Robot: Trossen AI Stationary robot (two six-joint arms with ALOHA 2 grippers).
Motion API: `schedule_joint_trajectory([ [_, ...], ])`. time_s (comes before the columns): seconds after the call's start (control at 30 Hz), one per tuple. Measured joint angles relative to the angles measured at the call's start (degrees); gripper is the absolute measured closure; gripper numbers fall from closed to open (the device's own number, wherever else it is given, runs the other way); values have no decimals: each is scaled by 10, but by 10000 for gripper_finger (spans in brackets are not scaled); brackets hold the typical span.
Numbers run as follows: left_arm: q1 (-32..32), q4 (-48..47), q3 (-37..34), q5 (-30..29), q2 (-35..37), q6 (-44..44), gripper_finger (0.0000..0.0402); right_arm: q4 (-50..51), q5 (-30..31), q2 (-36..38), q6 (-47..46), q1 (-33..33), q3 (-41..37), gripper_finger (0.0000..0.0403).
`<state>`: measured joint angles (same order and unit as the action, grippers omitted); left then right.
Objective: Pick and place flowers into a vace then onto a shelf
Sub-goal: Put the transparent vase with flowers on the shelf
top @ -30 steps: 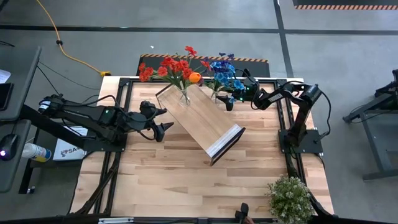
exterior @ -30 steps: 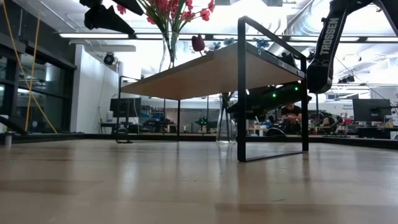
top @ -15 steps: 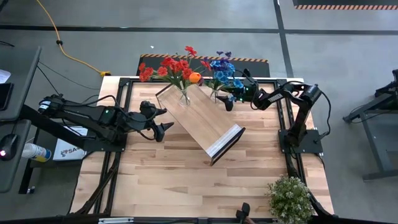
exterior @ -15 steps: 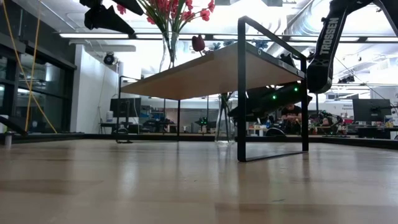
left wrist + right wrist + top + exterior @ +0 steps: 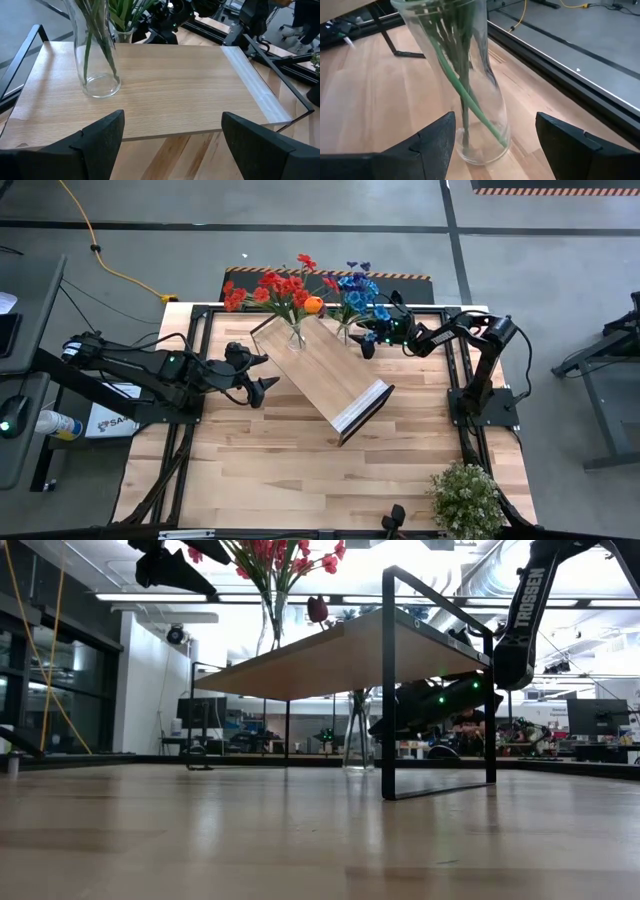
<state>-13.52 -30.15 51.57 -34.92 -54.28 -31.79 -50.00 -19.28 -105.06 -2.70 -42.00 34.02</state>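
The light-wood shelf (image 5: 325,375) stands slantwise mid-table on its dark legs. On its far-left end stands a glass vase (image 5: 97,65) of red and orange flowers (image 5: 275,288). A second glass vase (image 5: 470,90), holding green stems with blue and purple flowers (image 5: 358,292), stands on the tabletop by the shelf's far side. My right gripper (image 5: 366,345) is open and low at this vase, a finger on either side and a gap showing beside it. My left gripper (image 5: 262,375) hovers open at the shelf's left side, facing the board.
A bushy pale-green potted plant (image 5: 465,495) sits at the table's near right corner. Black frame rails (image 5: 200,320) border the tabletop. The near half of the table in front of the shelf (image 5: 300,470) is bare wood.
My right gripper has tipped a little while staying in place at the vase of blue flowers. Its fingers stand as far apart as before.
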Motion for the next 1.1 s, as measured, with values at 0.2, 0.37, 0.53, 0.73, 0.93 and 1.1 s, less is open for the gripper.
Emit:
schedule_joint_trajectory([
  [0.2,0,0,0,0,0,0,34,0,1,0,17,0,0,139],
  [0.37,0,0,0,0,0,0,34,-3,-2,0,13,0,0,139],
  [0.53,0,0,0,0,0,0,34,-4,-8,0,6,0,0,137],
  [0.73,0,0,0,0,0,0,34,-4,-10,0,1,0,0,109],
  [0.93,0,0,0,0,0,0,34,-4,-35,0,2,0,0,53],
  [1.1,0,0,0,0,0,0,34,-28,-38,0,-4,-1,0,12],
])
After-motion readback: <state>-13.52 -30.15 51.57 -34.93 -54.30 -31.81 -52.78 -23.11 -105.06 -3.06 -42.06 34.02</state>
